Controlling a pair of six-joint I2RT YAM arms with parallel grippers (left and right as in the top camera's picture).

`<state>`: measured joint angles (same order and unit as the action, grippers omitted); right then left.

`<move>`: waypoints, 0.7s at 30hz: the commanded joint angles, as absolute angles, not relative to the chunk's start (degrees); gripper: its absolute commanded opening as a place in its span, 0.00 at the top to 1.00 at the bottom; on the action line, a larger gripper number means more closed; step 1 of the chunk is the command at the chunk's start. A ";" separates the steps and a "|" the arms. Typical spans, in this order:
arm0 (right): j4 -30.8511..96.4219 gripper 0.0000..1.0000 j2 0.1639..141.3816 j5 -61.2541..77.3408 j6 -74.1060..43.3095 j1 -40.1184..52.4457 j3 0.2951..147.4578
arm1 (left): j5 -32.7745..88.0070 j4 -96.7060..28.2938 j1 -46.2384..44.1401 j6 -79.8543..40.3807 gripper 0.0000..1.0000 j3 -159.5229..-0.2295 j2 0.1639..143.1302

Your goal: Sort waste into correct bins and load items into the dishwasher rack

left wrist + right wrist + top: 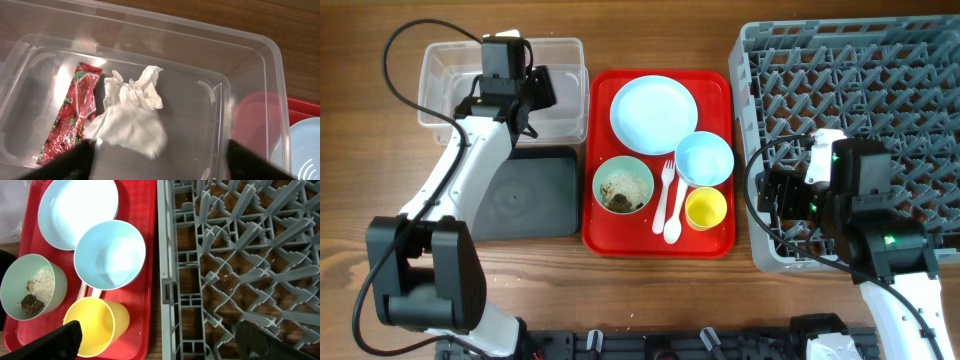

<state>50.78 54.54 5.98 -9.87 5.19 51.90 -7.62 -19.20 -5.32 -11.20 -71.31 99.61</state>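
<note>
The red snack wrapper (70,117) and white tissue wad (132,117) lie inside the clear tub (440,70). My left gripper (160,162) hangs open and empty above them. The black tray (525,190) sits in front of the tub. The light blue plate (653,113), light blue bowl (704,158), pale green bowl (623,184) holding food scraps (31,302), yellow cup (705,208), white fork (664,190) and spoon (674,215) sit on the red tray (605,95). My right gripper (160,340) is open, over the grey rack's (860,60) left edge.
The wooden table (360,150) surrounds everything. The red tray lies between the bins on the left and the rack on the right. The left arm stretches from the front left up to the tub. Cables loop near both arms.
</note>
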 commanded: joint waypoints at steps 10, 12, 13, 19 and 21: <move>50.85 0.00 54.54 6.00 -10.55 5.23 52.86 | 7.27 -33.26 -17.74 -18.76 0.00 -71.26 89.84; 50.94 0.00 54.54 6.00 -10.59 5.23 52.86 | 7.03 -35.00 -22.22 -22.24 0.00 -71.26 91.31; 51.03 0.00 54.54 6.02 -10.59 5.23 52.86 | 7.03 -35.53 -24.25 -24.34 0.00 -71.26 92.36; 51.16 0.00 54.54 6.02 -10.61 5.23 52.86 | 7.03 -37.12 -33.65 -30.63 0.08 -71.26 99.94; 51.37 0.00 54.54 6.02 -10.57 5.23 52.86 | 7.03 -37.10 -35.97 -32.69 0.14 -71.26 103.15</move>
